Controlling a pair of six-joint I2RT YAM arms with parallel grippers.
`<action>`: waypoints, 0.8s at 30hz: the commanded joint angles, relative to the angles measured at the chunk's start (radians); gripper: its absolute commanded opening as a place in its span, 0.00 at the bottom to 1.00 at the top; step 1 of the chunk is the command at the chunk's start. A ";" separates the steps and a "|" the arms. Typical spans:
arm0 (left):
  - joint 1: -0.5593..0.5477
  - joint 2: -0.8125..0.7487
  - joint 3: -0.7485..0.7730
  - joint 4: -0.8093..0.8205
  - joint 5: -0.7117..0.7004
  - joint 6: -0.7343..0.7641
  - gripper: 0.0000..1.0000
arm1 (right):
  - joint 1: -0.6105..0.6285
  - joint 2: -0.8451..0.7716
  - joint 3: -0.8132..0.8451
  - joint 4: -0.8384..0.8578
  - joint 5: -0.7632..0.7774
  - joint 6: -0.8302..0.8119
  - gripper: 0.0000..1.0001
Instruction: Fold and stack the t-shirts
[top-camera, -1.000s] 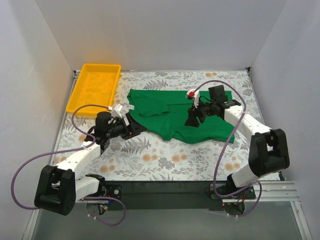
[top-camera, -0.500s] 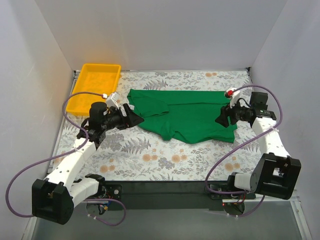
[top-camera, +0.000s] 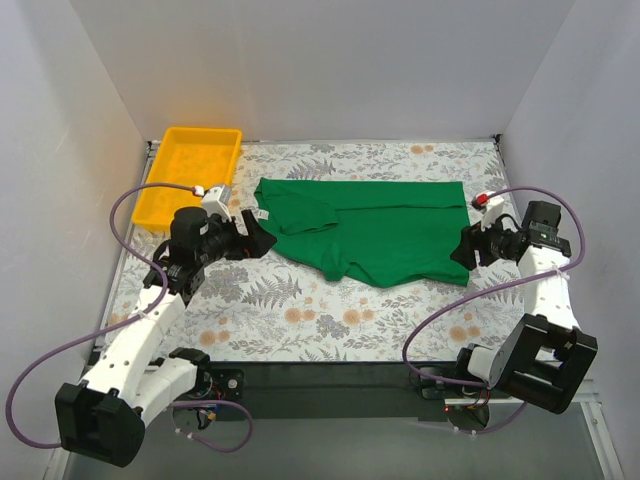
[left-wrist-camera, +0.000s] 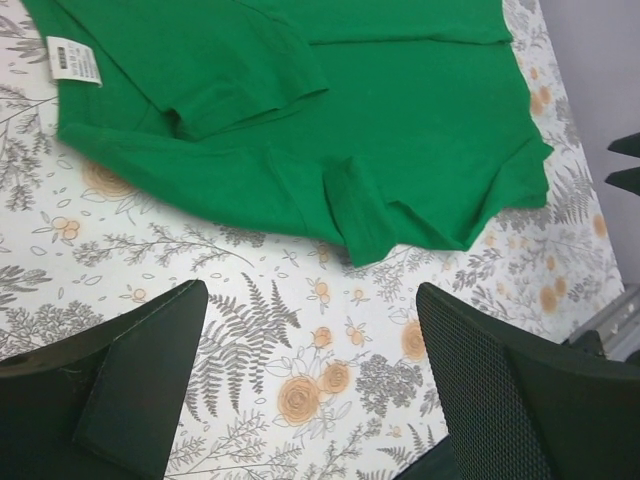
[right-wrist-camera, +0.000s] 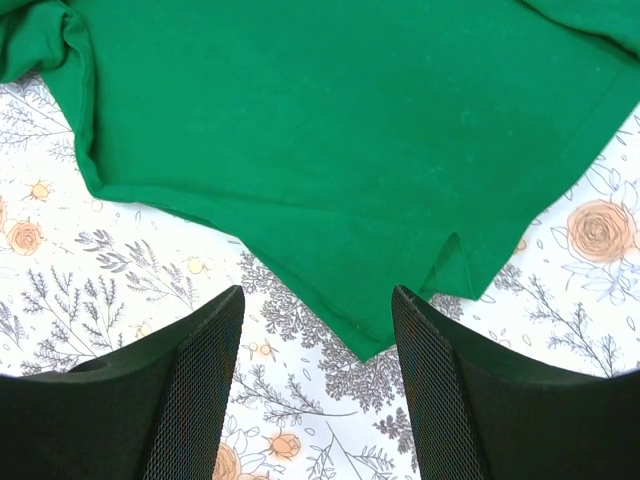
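Early stage on t-shirt (top-camera: 370, 232): one sleeve turned in, no finished fold, no stack; most folding plus stacking left, by the look of it. Right gripper (right-wrist-camera: 317, 295) jaws apart, empty, hovering over shirt's near right corner, no contact visible. Left gripper (left-wrist-camera: 310, 300) spread wide, empty, over bare table (top-camera: 300, 320) just off shirt's left edge. Shirt itself mid-table between both, lying mostly flat, white label (left-wrist-camera: 75, 58) at left. Yellow tray (top-camera: 190, 172) far left corner, well apart

The left arm (top-camera: 140, 330) and right arm (top-camera: 548, 290) are built of white link shells joined by chunky black joint housings, each with a thin purple cable (top-camera: 152, 186) looping alongside. Their fingers (right-wrist-camera: 190, 390) are black and broad, with fine mesh-textured inner faces.
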 joint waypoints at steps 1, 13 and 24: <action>-0.003 -0.063 -0.054 -0.009 -0.083 0.032 0.86 | -0.032 -0.024 -0.004 -0.015 0.000 -0.008 0.68; -0.003 -0.107 -0.080 0.005 -0.132 0.042 0.87 | -0.090 0.015 -0.002 -0.017 -0.009 0.016 0.68; -0.003 -0.122 -0.085 0.014 -0.120 0.042 0.86 | -0.107 0.032 0.006 -0.017 0.003 0.027 0.68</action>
